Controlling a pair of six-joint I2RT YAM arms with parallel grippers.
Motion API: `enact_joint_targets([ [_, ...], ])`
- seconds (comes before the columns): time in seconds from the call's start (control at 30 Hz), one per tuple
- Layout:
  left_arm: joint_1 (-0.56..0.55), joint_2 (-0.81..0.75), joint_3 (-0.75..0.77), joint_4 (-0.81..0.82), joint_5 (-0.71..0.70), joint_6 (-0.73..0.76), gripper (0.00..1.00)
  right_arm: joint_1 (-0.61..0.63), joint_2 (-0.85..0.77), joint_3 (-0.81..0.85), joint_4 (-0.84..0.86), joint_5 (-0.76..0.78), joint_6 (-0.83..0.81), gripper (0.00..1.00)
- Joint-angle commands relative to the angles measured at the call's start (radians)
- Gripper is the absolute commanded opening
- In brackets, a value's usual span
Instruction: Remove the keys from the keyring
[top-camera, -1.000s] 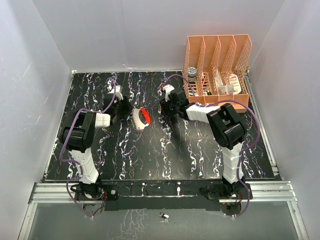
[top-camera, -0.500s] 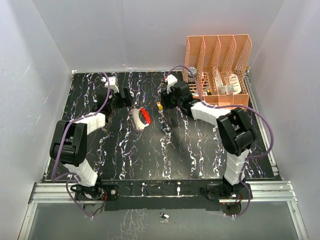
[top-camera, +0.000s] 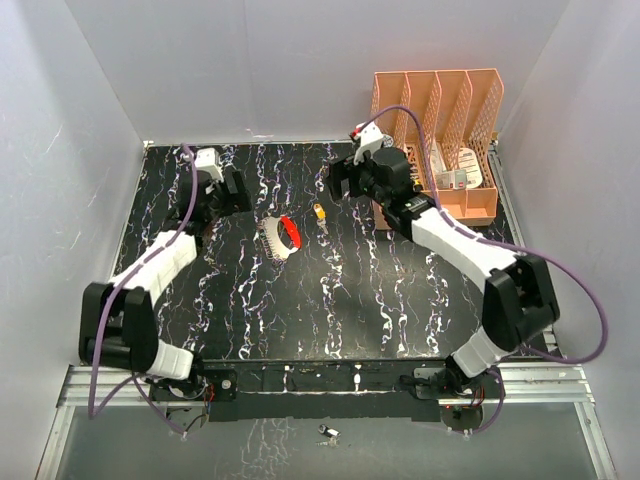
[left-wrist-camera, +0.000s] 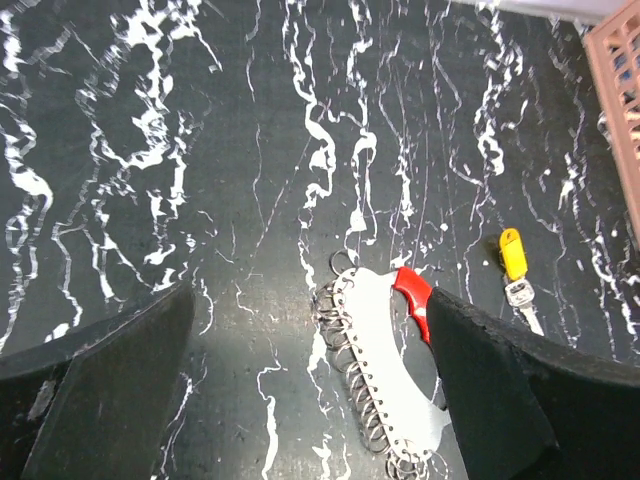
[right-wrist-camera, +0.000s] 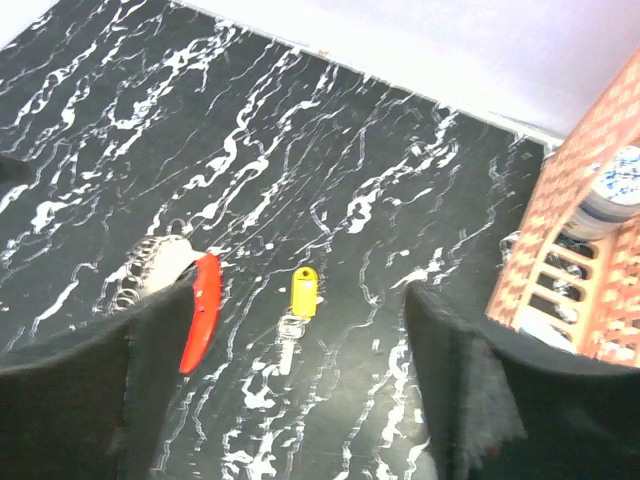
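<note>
The keyring (top-camera: 276, 241) is a pale curved plate edged with wire rings, lying flat mid-table. Its red handle forms its right edge. The yellow key (top-camera: 320, 212) lies apart on the table, just right of the keyring. My left gripper (top-camera: 228, 190) hovers left of the keyring, open and holding nothing. My right gripper (top-camera: 345, 180) hangs behind and right of the yellow key, also open and holding nothing. The left wrist view shows the keyring (left-wrist-camera: 390, 370), its red handle (left-wrist-camera: 412, 292) and the yellow key (left-wrist-camera: 513, 254). In the right wrist view the yellow key (right-wrist-camera: 303, 290) lies between the fingers (right-wrist-camera: 480, 390), with the keyring's red handle (right-wrist-camera: 200, 320) to its left.
An orange slotted file organiser (top-camera: 440, 140) with small items in it stands at the back right, close behind my right arm, and shows at the right edge (right-wrist-camera: 590, 230) of the right wrist view. White walls enclose the black marbled table (top-camera: 300, 310).
Both grippers opened and drew back from the keyring, the left one leftward, the right one toward the back. The yellow key now lies alone on the table.
</note>
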Motion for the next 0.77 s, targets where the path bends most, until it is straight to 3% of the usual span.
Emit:
enact_joint_targets([
  [0.0, 0.006, -0.173, -0.039, -0.046, -0.053, -0.02, 0.99, -0.003, -0.137, -0.045, 0.04, 0.104, 0.039, 0.97],
  [0.33, 0.005, -0.305, -0.03, -0.126, -0.051, -0.059, 0.99, -0.002, -0.394, -0.181, 0.068, 0.319, 0.073, 0.98],
  [0.73, 0.005, -0.361, -0.033, -0.162, -0.041, -0.063, 0.99, -0.003, -0.379, -0.185, -0.014, 0.411, 0.054, 0.98],
])
